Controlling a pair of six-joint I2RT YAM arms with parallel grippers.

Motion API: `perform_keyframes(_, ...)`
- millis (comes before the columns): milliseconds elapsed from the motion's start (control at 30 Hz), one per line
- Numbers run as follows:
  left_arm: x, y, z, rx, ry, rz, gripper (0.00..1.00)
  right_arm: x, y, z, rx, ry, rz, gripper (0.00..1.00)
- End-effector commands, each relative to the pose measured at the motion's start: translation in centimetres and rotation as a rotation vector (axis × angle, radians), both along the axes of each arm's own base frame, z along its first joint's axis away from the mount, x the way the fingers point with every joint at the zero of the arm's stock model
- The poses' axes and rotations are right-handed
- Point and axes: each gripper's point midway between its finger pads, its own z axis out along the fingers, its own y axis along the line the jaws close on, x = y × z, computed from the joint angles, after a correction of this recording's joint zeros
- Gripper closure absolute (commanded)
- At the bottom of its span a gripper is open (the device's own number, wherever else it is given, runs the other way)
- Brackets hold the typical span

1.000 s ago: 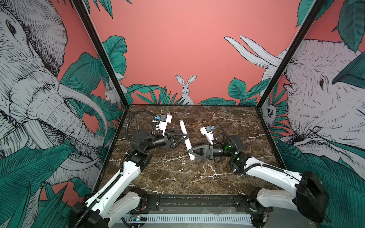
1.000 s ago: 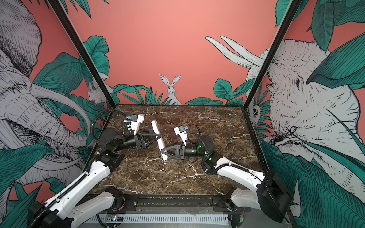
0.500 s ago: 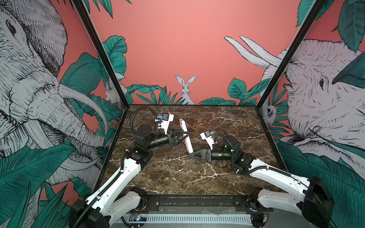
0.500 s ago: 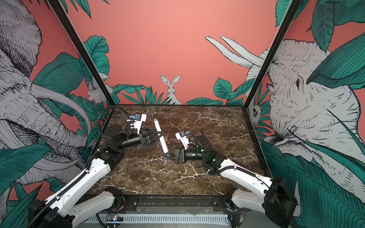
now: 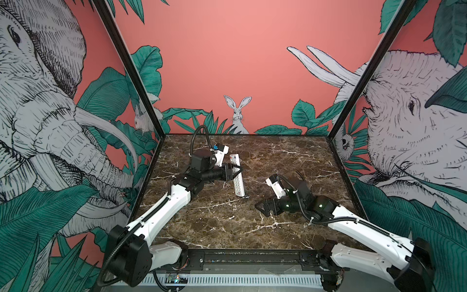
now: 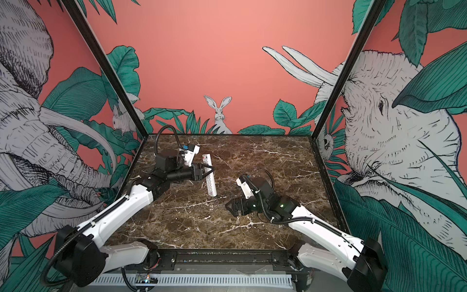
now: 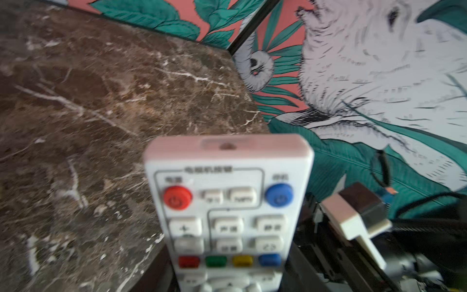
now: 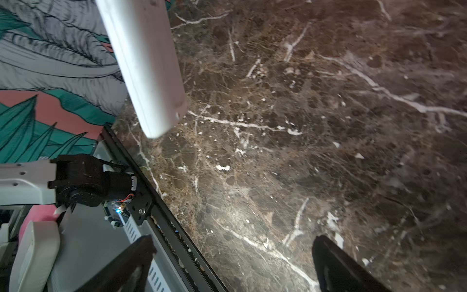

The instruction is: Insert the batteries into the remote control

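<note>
The tabletop (image 5: 290, 161) is dark brown marble with white veins, boxed in by salmon-pink walls (image 5: 227, 63) painted with elephants, green leaves and a rabbit (image 5: 237, 111) at the far middle. Black corner posts (image 5: 131, 75) rise at the far left and far right, and a black rail (image 5: 252, 257) runs along the near edge.

The remote control (image 5: 239, 187) sits left of centre towards the far side. It runs near to far with its button face up and its coloured buttons at the far end (the left wrist view shows red and blue round ones). The left gripper (image 5: 236, 171) reaches in from the left and clamps it across the middle. Whether the remote's near end touches the marble, I cannot tell.

The right gripper (image 5: 260, 209) hangs low right of centre, nearer than the remote and apart from it. Its jaws are spread wide with nothing between them, and veined marble and part of the black rail show there in the right wrist view (image 8: 233, 239).

Bare marble lies between the remote and the right gripper and stretches on to the right wall and the far right corner.
</note>
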Motion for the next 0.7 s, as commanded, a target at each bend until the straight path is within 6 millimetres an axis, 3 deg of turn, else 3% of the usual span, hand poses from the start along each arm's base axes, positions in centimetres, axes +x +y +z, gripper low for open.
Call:
perform_keyframes(0,0.5,1.0,-2.9,0.189,0.055,0.06,1.0,0.3,-2.6,-1.3,-0.124,-0.039,-0.05,0.0)
perform_keyframes(333,2.6,2.2,-10.8,0.526,0.261,0.186,1.0,-0.3,-4.6,-3.3,-0.186,-0.028,-0.094,0.01)
perform_keyframes(667,4.6,1.4,-14.6,0.677,0.334,0.262,1.0,-1.8,-4.4,-4.8,-0.115,-0.013,-0.103,0.01)
